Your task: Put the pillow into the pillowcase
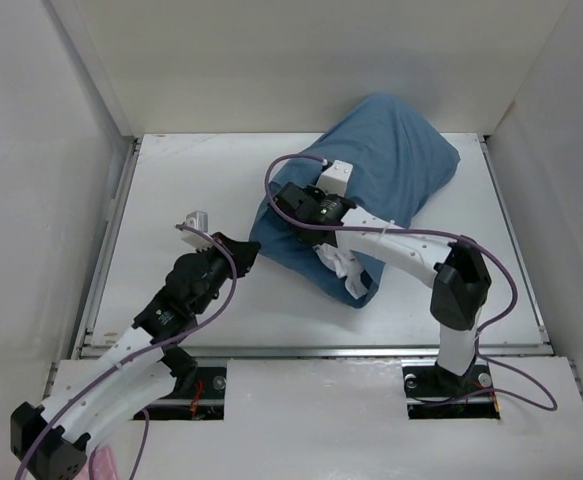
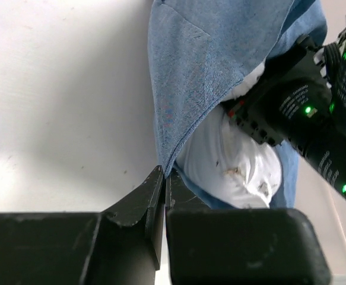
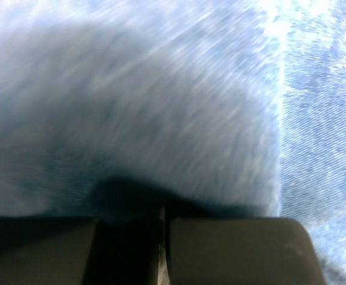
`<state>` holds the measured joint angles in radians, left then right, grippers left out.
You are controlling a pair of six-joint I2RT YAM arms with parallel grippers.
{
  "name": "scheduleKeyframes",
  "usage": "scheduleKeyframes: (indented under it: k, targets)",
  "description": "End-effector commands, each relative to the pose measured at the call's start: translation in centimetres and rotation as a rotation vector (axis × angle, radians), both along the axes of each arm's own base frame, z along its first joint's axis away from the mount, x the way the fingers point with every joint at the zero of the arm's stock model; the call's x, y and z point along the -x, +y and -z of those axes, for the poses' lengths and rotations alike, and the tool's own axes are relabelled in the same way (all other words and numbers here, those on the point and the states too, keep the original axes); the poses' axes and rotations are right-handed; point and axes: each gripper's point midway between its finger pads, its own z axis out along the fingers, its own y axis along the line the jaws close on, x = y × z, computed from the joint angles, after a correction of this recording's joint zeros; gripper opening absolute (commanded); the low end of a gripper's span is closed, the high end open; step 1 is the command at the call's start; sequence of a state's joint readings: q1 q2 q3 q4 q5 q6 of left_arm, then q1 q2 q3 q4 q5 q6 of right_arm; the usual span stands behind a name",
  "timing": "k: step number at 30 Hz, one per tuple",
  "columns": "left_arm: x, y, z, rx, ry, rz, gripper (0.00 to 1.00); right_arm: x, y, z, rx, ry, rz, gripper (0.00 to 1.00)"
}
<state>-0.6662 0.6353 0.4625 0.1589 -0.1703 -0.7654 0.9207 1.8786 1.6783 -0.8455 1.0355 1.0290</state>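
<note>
The blue pillowcase [image 1: 391,165] lies bulging at the back middle of the table, with the white pillow [image 1: 343,264] mostly inside it and poking out of the near open end. My left gripper [image 1: 251,247] is shut on the pillowcase's hem at its near left corner. The left wrist view shows this pinch [image 2: 164,172], with the hem [image 2: 184,89] and the bare pillow [image 2: 235,160] just right of it. My right gripper [image 1: 283,200] presses into the pillowcase's left side. In the right wrist view its jaws [image 3: 162,205] are shut with a cloth strip between them, and blue cloth [image 3: 131,101] covers the tips.
The white table [image 1: 191,190] is boxed in by white walls on the left [image 1: 41,180], back and right [image 1: 571,150]. The right arm's black wrist [image 2: 291,107] crosses close over the pillow's exposed end. Purple cables loop beside both arms.
</note>
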Motion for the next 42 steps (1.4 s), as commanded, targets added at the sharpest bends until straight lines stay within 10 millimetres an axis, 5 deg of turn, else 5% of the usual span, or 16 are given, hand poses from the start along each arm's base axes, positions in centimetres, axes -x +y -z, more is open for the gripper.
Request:
scheduleKeyframes:
  k: [1, 5, 9, 11, 12, 17, 23, 27, 29, 37, 41, 42]
  targets:
    - [1.4, 1.3, -7.1, 0.114, -0.132, -0.016, 0.00, -4.8, -3.5, -1.0, -0.035, -0.130, 0.172, 0.00]
    - [1.7, 2.5, -6.0, 0.098, -0.088, -0.061, 0.00, -4.4, -2.2, 1.1, -0.051, -0.036, 0.101, 0.20]
    - [1.6, 3.1, -6.0, 0.097, -0.091, -0.095, 0.00, -2.0, 2.3, 1.8, -0.014, 0.048, -0.139, 0.34]
    - [0.9, 3.0, -5.6, 0.085, -0.092, -0.107, 0.00, -0.9, 5.6, 0.0, 0.027, 0.055, -0.375, 0.48]
    - [0.7, 2.8, -5.7, 0.087, -0.095, -0.108, 0.00, 1.2, 8.8, 0.2, -0.010, 0.103, -0.555, 0.57]
    - [-0.9, 1.4, -5.4, 0.075, -0.128, -0.096, 0.00, 7.2, 14.3, -3.5, -0.115, 0.135, -1.047, 1.00]
    - [-2.8, 0.8, -4.7, 0.050, -0.131, -0.133, 0.00, 11.4, 15.4, -6.9, -0.134, 0.123, -1.286, 1.00]
    - [-3.6, 1.2, -3.7, 0.031, -0.116, -0.180, 0.00, 13.1, 13.3, -11.5, -0.097, 0.034, -1.319, 1.00]
    - [-4.0, 1.4, -3.6, 0.028, -0.115, -0.201, 0.00, 12.4, 11.8, -12.0, -0.033, 0.011, -1.275, 1.00]
    - [-4.4, 1.2, -2.9, 0.031, -0.095, -0.211, 0.00, 8.7, 5.9, -9.4, 0.241, 0.036, -0.999, 0.91]
    - [-4.6, 1.0, -2.5, 0.027, -0.092, -0.211, 0.00, 7.6, 5.3, -7.8, 0.309, 0.061, -0.936, 0.62]
    - [-4.6, 0.8, -2.1, 0.021, -0.084, -0.202, 0.00, 7.4, 5.2, -7.4, 0.319, 0.067, -0.929, 0.61]
